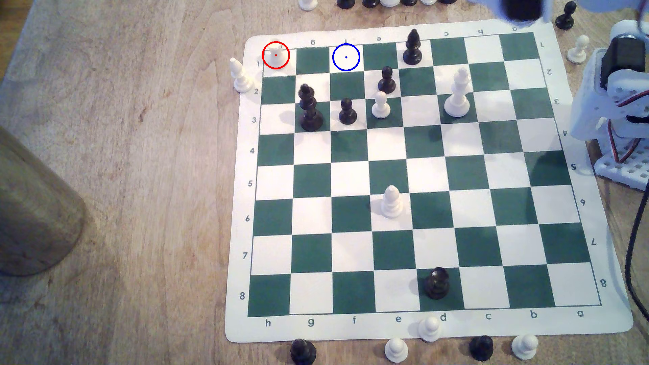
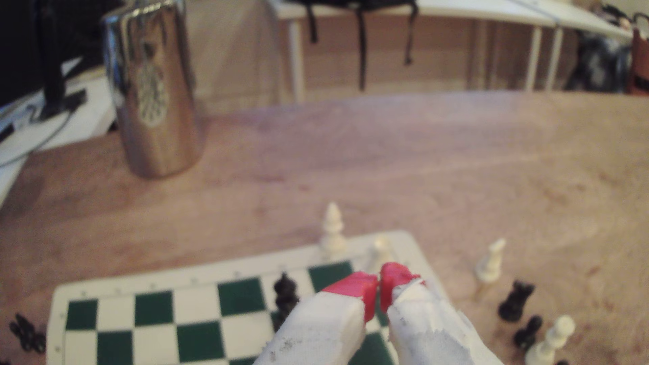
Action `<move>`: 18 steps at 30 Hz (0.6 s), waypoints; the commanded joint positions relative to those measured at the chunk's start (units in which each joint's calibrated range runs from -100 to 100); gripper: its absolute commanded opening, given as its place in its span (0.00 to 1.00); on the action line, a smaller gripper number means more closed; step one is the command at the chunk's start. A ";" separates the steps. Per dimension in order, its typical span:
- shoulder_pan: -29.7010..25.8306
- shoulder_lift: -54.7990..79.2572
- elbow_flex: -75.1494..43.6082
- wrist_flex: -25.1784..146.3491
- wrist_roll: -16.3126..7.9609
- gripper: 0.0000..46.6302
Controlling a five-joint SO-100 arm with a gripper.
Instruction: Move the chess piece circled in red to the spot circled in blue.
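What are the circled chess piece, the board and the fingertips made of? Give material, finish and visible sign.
Chess piece: likely moulded plastic, cream, smooth sheen.
Board: apparently a thin flexible printed mat, matte, with rounded corners.
Fingertips: red, matte pads, possibly rubber, on rough white fingers.

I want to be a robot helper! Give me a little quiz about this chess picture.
1. True or false: the rook ringed in red already stands on the blue-ringed square.
2. How many squares lie between the rook's square and the blue-ringed one?
3. The gripper's red tips are: A) wide apart, B) nearly together with nothing between, C) clamped on a pawn.

Key
1. False; it stands in the board's corner.
2. One green square.
3. B.
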 commanded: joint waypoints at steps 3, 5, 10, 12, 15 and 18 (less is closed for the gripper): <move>0.09 18.49 -19.32 1.51 0.59 0.06; 0.09 25.79 -25.13 0.78 -0.54 0.14; 0.40 43.19 -38.73 1.10 -3.42 0.14; 0.48 46.92 -41.54 1.10 -3.91 0.14; 0.48 52.27 -45.07 0.61 -4.69 0.15; 0.40 56.94 -47.25 -0.62 -5.03 0.15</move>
